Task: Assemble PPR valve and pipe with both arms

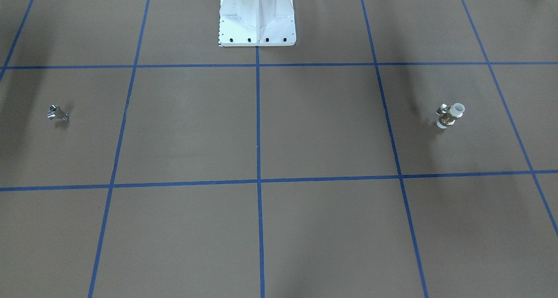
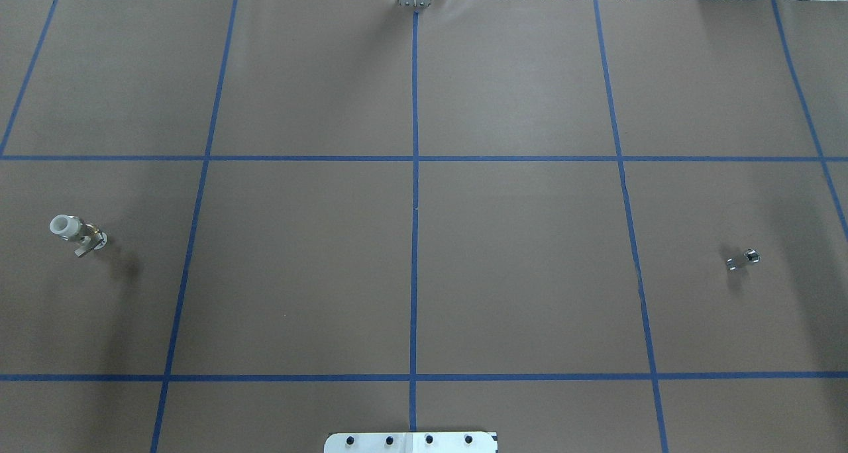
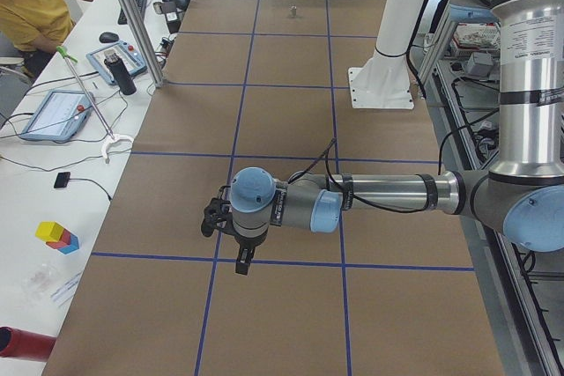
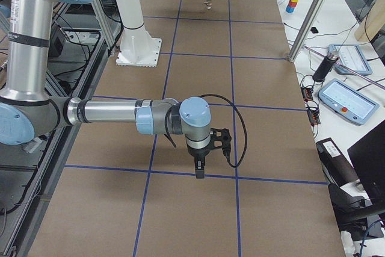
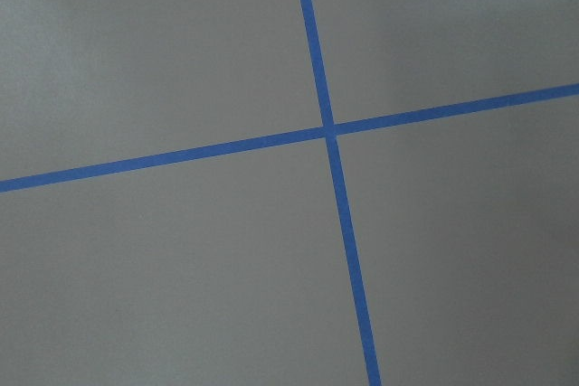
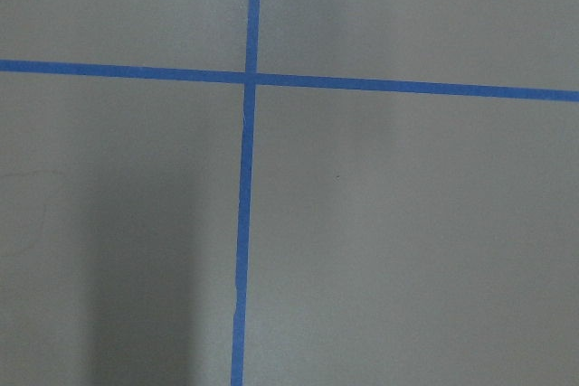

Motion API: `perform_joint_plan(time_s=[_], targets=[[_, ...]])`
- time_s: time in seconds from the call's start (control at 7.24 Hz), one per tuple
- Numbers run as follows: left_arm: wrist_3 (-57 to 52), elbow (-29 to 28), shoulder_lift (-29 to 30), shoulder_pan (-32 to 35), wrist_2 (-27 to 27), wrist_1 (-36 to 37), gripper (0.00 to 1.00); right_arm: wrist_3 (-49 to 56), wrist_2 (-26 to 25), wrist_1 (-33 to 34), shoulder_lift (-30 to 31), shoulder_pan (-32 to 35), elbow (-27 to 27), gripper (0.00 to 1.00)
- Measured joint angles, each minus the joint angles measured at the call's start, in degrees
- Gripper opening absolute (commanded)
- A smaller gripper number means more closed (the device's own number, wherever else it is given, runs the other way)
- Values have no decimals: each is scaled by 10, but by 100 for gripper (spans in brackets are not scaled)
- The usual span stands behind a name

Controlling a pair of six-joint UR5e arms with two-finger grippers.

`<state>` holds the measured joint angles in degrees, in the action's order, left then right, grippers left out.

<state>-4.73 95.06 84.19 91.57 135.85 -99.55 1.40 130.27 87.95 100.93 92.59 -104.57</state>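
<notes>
The PPR valve (image 2: 76,233) is a stubby fitting with matt white plastic ends, a brass-coloured waist and a small side lever, and it stands on one white end on the dull brown table (image 2: 298,274), which is ruled into squares by blue tape (image 2: 414,241). The pipe (image 1: 57,113) is a tiny bright silver stub with a knobby wider head that seems to be uppermost. The left arm (image 3: 388,193) is a smooth silver-grey tube with light-blue joint caps; its forearm reaches out level over the table and the wrist is bent so that the black left gripper (image 3: 241,263) points straight down, near a tape line. The right arm (image 4: 108,112) is posed the same way, with the right gripper (image 4: 199,171) hanging downward. Neither pincer's opening can be told from these side views, and no object shows in either. The pipe sits far beyond the left gripper at the table's other end, and the valve sits far beyond the right gripper. A glossy white bolted pedestal (image 1: 257,23) stands between the arms.
</notes>
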Motion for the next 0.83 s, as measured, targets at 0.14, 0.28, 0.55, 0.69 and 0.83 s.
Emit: perform_joint_plan(time_s=[0.14, 0.28, 0.55, 0.69, 0.83], targets=[[0, 2, 1, 0, 0, -5, 100, -2, -1, -29, -1, 0, 0, 99], [0, 4, 0, 0, -1, -21, 100, -5, -2, -70, -2, 0, 3, 99], [1, -16, 23, 1, -2, -112, 100, -8, -2, -134, -3, -1, 6, 99], [2, -38, 55, 0, -1, -156, 100, -10, 3, -146, -4, -1, 8, 99], [17, -48, 74, 0, 2, -180, 100, -13, 17, -152, -7, -1, 13, 99]])
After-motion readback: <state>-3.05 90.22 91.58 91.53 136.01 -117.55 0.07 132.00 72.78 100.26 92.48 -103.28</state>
